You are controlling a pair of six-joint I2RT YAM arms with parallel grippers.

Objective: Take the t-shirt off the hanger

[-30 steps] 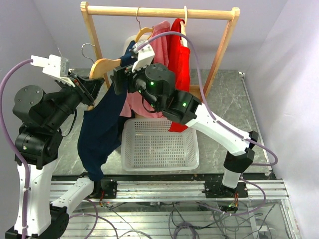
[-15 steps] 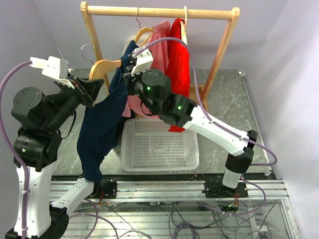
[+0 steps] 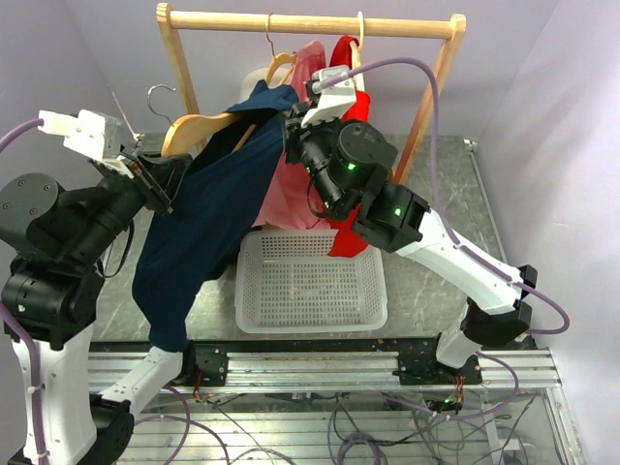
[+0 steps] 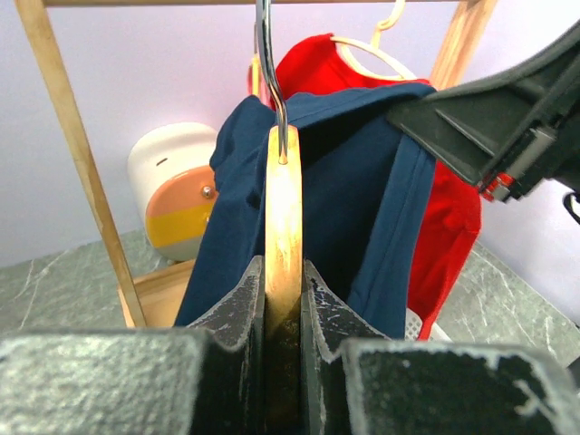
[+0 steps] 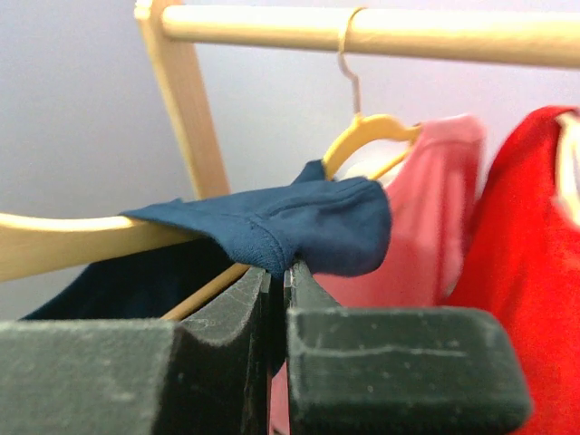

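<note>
One soft, limp navy-blue t-shirt (image 3: pixel 208 228) hangs left of centre, partly off the pale wooden hanger (image 3: pixel 199 126). My right gripper (image 5: pixel 277 272) is pinched on its hemmed edge, and my left gripper (image 4: pixel 283 272) is clamped on the hanger. The fabric should be light and stretchy, so grip it at the hems.

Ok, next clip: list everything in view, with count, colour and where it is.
rack: 1, light wood, at the back of the table
t-shirt: 1, navy, draped on the wooden hanger
wooden hanger: 1, natural wood, in the left gripper
pink shirt: 1, on a yellow hanger on the rail
red shirt: 1, on a pale hanger, beside the pink one
basket: 1, white, below the shirts
round container: 1, white and orange, behind the shirts
table: 1, grey marble
left gripper: 1, black, shut on the wooden hanger
right gripper: 1, black, shut on the t-shirt's edge
</note>
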